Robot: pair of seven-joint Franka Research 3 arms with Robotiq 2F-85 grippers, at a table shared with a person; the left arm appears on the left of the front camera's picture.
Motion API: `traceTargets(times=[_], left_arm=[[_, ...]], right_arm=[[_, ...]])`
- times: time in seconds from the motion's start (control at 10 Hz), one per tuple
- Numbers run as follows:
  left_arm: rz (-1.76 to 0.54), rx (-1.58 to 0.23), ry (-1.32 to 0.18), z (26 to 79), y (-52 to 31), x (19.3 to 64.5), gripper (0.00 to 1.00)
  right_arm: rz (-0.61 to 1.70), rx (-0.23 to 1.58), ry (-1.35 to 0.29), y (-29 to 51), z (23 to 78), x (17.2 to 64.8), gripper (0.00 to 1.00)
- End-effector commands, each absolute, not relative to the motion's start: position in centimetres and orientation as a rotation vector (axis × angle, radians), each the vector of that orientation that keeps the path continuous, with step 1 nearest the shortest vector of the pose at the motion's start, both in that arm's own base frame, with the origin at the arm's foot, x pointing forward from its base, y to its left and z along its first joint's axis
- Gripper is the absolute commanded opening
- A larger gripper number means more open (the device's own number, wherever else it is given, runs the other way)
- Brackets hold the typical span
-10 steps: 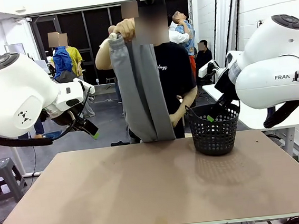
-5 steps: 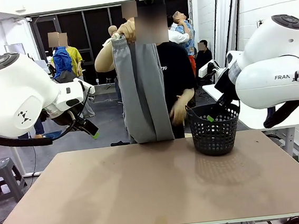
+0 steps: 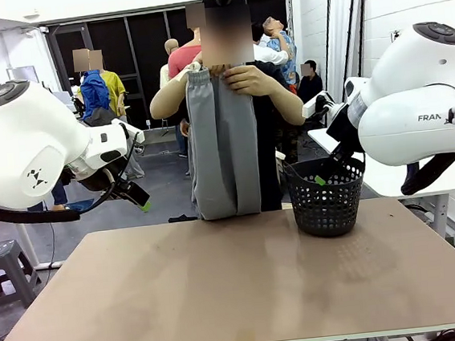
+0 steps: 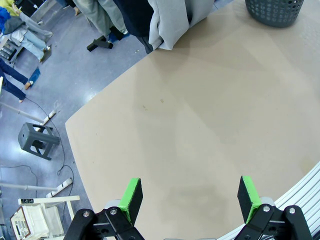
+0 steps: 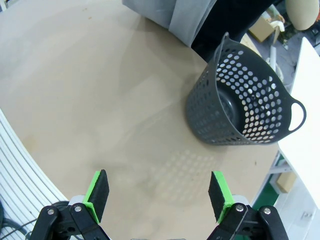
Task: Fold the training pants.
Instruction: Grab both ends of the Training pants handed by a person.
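A person at the far side of the table holds the light grey training pants (image 3: 223, 143) up by the waistband with both hands, so the legs hang down to the table's far edge. The pants' lower ends also appear at the top of the left wrist view (image 4: 172, 22) and the right wrist view (image 5: 172, 15). My left gripper (image 3: 139, 197) hangs above the table's left side, open (image 4: 189, 196), nothing between its green pads. My right gripper (image 3: 329, 175) hovers by the basket at the right, open (image 5: 159, 194) and holding nothing.
A black mesh basket (image 3: 325, 196) stands on the table's far right, also seen in the right wrist view (image 5: 240, 107). The tan table (image 3: 239, 290) spreads below both arms. A grey stool (image 4: 36, 141) stands on the floor at the left.
The person brought the second hand up to the waistband and swung the pants round to hang flat in front of the body. Both arms stayed still.
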State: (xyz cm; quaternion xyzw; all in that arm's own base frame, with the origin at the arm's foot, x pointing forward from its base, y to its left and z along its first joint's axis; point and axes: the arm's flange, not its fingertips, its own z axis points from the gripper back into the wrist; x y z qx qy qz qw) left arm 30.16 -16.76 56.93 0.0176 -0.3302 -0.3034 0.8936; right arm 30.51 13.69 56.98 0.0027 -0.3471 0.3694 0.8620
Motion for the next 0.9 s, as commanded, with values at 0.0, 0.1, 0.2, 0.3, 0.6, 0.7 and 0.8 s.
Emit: traceTargets(times=[0.0,0.1,0.2,0.3,0.6,0.7,0.8], left_arm=[[-0.638,0.043,-0.685,56.92,-16.69,30.17,1.0],[-0.638,0.043,-0.685,56.92,-16.69,30.17,1.0],[-0.638,0.043,-0.685,56.92,-16.69,30.17,1.0],[-0.638,0.043,-0.685,56.92,-16.69,30.17,1.0],[-0.638,0.043,-0.685,56.92,-16.69,30.17,1.0],[-0.638,0.043,-0.685,56.92,-16.69,30.17,1.0],[-0.638,0.043,-0.685,56.92,-16.69,30.17,1.0]], right_arm=[[0.774,0.011,-0.725,13.68,56.96,30.47,1.0],[0.774,0.011,-0.725,13.68,56.96,30.47,1.0],[0.774,0.011,-0.725,13.68,56.96,30.47,1.0],[0.774,0.011,-0.725,13.68,56.96,30.47,1.0],[0.774,0.011,-0.725,13.68,56.96,30.47,1.0],[0.774,0.011,-0.725,13.68,56.96,30.47,1.0],[0.774,0.011,-0.725,13.68,56.96,30.47,1.0]])
